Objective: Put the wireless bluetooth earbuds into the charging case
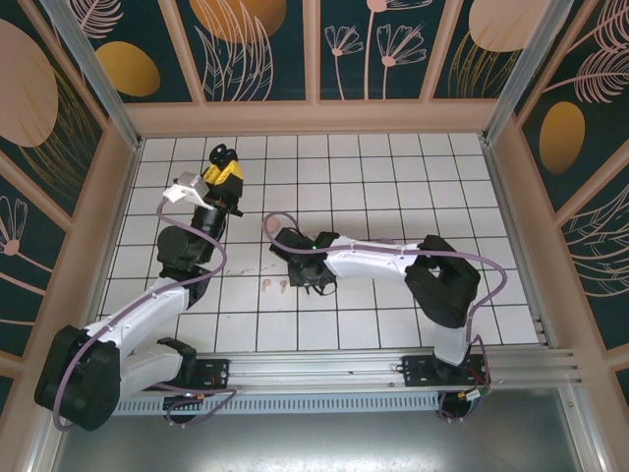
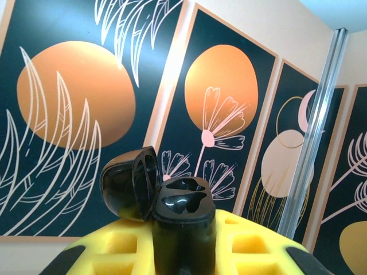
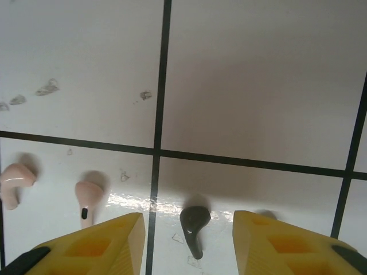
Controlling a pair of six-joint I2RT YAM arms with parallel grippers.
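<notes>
Your left gripper (image 1: 222,175) is clamping its yellow fingers (image 2: 114,252) on the black case (image 2: 182,226) and is holding it upright above the tiles (image 1: 393,177), in the far-left part of the floor and near the left wall (image 1: 116,197). The lid (image 2: 129,182) is standing open, tilting to the left on its hinge, and the two wells in the case top are facing up.

Your right gripper (image 3: 188,223) is hanging low over the middle tiles with the jaws apart. A black bud (image 3: 195,224) is lying between the fingers. A gap is showing on each side of it, so nothing is touching it. The bud is lying just right of a black grid line (image 3: 153,189), and your left finger is just left of that line.

A pink bud (image 3: 86,197) is lying just on the other side of the line, near this finger's outer edge. The other pink bud (image 3: 14,180) is lying further left, apart from the first.

A wide stretch of white tiles is lying between the right gripper and the far wall (image 1: 314,116), and also to its right.
</notes>
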